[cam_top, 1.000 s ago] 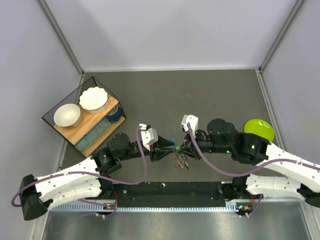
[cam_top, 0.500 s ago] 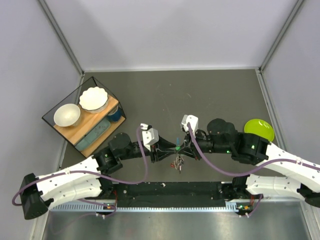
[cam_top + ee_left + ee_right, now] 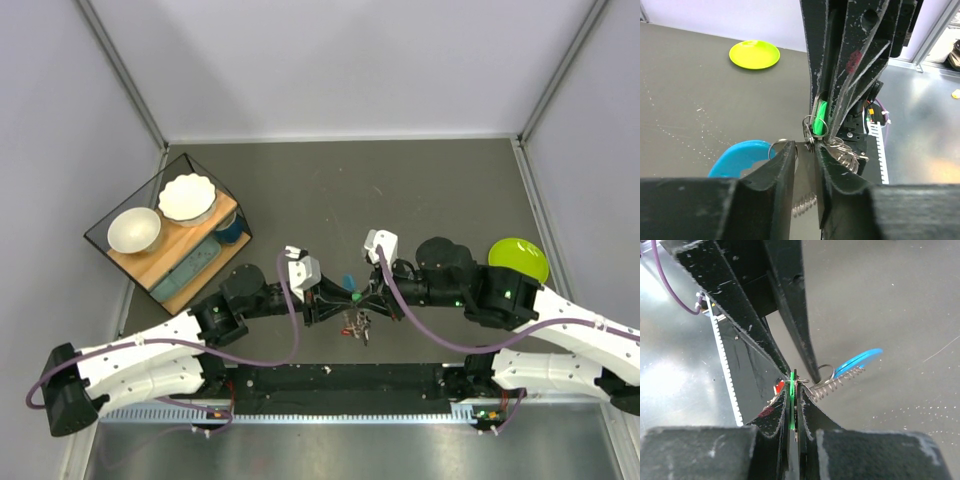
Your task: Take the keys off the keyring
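Observation:
My right gripper (image 3: 370, 296) (image 3: 794, 382) is shut on the green head of one key (image 3: 791, 395) (image 3: 820, 116), held above the table. The thin keyring (image 3: 810, 131) loops through that head. More silver keys (image 3: 847, 157) (image 3: 356, 323) and a red tag (image 3: 778, 387) hang below it. A blue tag (image 3: 740, 157) (image 3: 858, 361) and a small wire spring (image 3: 836, 382) hang on the far side. My left gripper (image 3: 332, 299) (image 3: 806, 150) faces the right one tip to tip. Its jaws stand narrowly open, with the keyring just at their tips.
A lime-green plate (image 3: 518, 258) (image 3: 754, 54) lies at the right of the table. At the left stands a dark box (image 3: 165, 232) with two white bowls (image 3: 134, 230) on a wooden shelf. The black rail (image 3: 340, 378) runs along the near edge.
My left gripper has moved right until its tips meet the keyring, and its jaws have narrowed. The bunch has shifted slightly, and the blue tag now shows above it. The right gripper stays shut.

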Available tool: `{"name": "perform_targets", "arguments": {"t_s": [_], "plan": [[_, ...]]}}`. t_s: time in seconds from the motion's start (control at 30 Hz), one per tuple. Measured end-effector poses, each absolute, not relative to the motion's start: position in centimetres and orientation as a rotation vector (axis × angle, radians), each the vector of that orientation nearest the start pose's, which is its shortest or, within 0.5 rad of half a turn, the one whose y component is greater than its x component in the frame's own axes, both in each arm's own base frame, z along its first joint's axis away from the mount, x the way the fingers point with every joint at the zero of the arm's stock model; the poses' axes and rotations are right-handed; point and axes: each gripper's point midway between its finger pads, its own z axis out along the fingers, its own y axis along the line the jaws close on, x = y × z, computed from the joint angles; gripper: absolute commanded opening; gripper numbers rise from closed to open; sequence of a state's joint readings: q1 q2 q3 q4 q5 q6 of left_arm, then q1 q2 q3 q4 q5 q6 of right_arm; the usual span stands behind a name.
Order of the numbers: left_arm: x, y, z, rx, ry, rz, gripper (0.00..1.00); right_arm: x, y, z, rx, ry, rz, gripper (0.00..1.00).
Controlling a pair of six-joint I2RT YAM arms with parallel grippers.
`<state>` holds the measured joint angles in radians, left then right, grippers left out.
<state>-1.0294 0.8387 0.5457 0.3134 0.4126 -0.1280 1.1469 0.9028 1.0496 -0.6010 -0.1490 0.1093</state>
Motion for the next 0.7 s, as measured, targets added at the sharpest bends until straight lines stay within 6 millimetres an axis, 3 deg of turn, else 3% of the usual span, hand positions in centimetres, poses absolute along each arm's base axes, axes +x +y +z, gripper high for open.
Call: {"name": "perform_targets", "arguments": {"t_s": [0.1,0.13,0.47,0.7], "plan": [[10.4,-32.2,25.8,1.042,1.339,-1.219,0.02,9.3,28.0,27.1,-1.152,1.817,0.921,0.00],[10.4,-32.2,25.9,1.045,1.338,-1.220,0.00,9.2,28.0,27.1,-1.153,1.817,0.922,0.00],[9.9,-32.1,27.6,1.043,1.267,-1.241,0.00,9.1,26.6,28.7,-1.114,1.762,0.919,0.00],[9.6,-32.0,27.7,1.052,1.260,-1.250,0.00,9.3,26.5,28.6,-1.119,1.750,0.904,0.00]]}}
